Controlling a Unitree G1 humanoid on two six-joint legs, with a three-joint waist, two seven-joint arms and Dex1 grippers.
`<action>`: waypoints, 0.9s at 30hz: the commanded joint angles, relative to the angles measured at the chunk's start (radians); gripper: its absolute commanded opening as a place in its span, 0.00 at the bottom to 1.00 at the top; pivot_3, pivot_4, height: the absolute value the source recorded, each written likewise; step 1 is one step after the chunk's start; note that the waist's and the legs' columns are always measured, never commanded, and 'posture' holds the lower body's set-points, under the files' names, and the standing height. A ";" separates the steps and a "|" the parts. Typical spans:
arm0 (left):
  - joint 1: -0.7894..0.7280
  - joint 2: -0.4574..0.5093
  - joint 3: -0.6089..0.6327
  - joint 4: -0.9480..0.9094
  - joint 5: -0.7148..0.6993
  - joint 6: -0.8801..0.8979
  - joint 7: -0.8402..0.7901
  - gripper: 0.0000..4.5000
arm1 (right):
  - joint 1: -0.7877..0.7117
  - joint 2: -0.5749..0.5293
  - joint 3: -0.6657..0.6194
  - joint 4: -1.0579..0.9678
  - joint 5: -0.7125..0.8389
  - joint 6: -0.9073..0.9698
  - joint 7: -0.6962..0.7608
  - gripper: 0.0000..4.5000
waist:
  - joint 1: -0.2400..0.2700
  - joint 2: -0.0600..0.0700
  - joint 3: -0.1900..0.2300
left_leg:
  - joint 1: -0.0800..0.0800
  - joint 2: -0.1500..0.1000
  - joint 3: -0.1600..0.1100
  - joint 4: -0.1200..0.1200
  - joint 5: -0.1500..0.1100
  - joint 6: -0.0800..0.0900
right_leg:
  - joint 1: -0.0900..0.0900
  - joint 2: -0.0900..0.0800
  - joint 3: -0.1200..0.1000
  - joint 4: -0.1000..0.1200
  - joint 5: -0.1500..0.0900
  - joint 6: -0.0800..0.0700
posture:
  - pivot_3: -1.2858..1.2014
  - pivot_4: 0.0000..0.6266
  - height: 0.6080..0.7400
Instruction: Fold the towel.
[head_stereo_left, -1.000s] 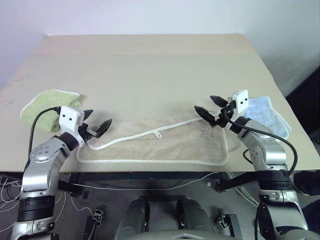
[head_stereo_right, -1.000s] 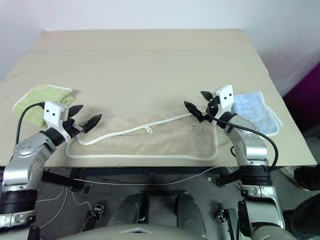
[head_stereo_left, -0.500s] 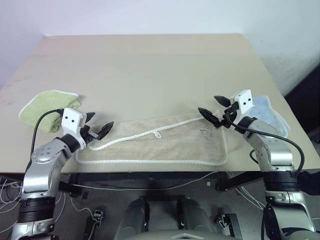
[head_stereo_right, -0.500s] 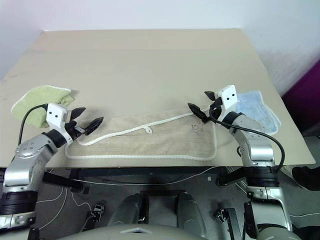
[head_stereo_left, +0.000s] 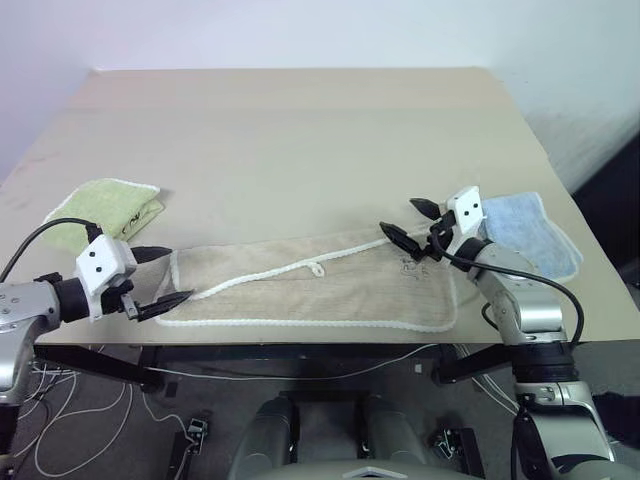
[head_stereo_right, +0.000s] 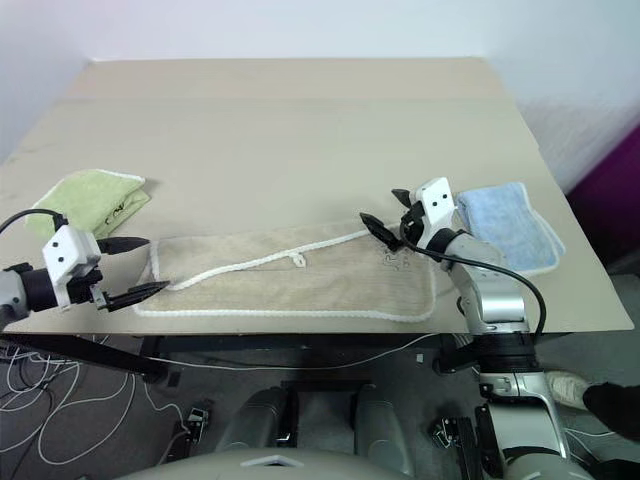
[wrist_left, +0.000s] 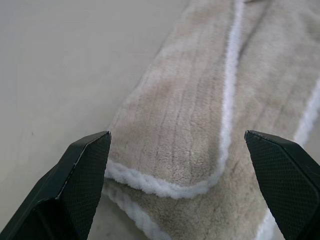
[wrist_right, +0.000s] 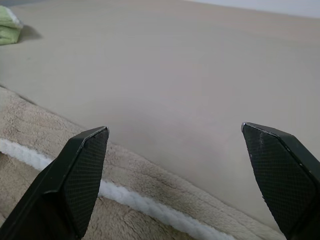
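Lining up on the towel (head_stereo_left: 310, 290), both claws spread: left gripper (head_stereo_left: 160, 278) and right gripper (head_stereo_left: 408, 224) must pinch its ends.

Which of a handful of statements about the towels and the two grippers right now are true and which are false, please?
1. The beige towel lies along the table's near edge, folded lengthwise. True.
2. The left gripper is clamped on the beige towel's end. False: its jaws are open and empty, beside the towel's left end.
3. The right gripper is open. True; it holds nothing, above the towel's right end.
4. The green towel lies on top of the blue towel. False: the green one is at the table's left, the blue one at its right.
5. The beige towel has white corded edging. True.
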 joint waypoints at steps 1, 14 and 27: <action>-0.029 0.015 -0.039 0.040 0.057 -0.109 -0.035 1.00 | 0.000 0.005 -0.009 -0.019 0.000 -0.027 -0.006 0.99 | 0.000 0.000 0.000 | 0.000 0.000 0.000 0.000 0.000 0.000 | 0.000 0.000 0.000 0.000 0.000 0.000 | 0.52 0.24 1.00; -0.142 -0.055 -0.169 0.168 0.209 -0.338 0.065 1.00 | 0.037 0.012 -0.017 -0.050 0.006 -0.027 -0.029 0.99 | -0.001 0.000 0.000 | 0.000 0.000 0.000 0.001 0.000 0.000 | 0.000 0.002 -0.001 0.001 0.000 0.000 | 0.52 0.24 1.00; -0.175 -0.051 -0.198 0.248 0.341 -0.491 0.216 1.00 | 0.046 0.014 -0.016 -0.058 0.006 -0.026 -0.042 0.99 | 0.000 0.000 0.000 | 0.000 0.000 0.001 0.001 0.000 0.000 | 0.000 0.003 -0.001 0.002 0.000 0.001 | 0.52 0.24 1.00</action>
